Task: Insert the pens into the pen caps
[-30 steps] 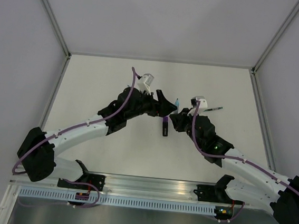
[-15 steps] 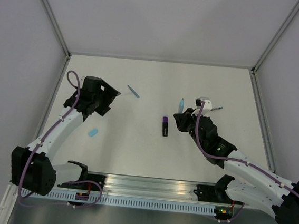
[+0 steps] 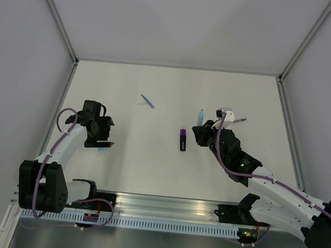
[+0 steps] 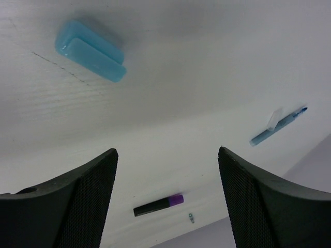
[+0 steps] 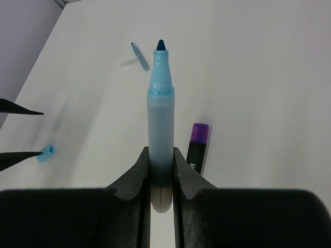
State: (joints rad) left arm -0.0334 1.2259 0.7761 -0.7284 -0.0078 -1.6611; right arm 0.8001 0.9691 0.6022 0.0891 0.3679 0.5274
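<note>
My right gripper is shut on the light blue marker and holds it above the table, tip out ahead. The black-and-purple marker lies just left of it, purple end on; no separate purple cap shows. My left gripper is open and empty at the left. The light blue cap lies on the table just beyond its fingertips, and also shows in the right wrist view. The slim bluish pen lies at the back middle. The thin dark green pen lies right of my right gripper.
The white table has grey walls on three sides and a metal rail along the near edge. The slim pen also shows in the left wrist view and the right wrist view.
My left arm has swung from the table's middle out to the left and come down by the light blue cap. My right gripper has stayed put with the light blue marker.
</note>
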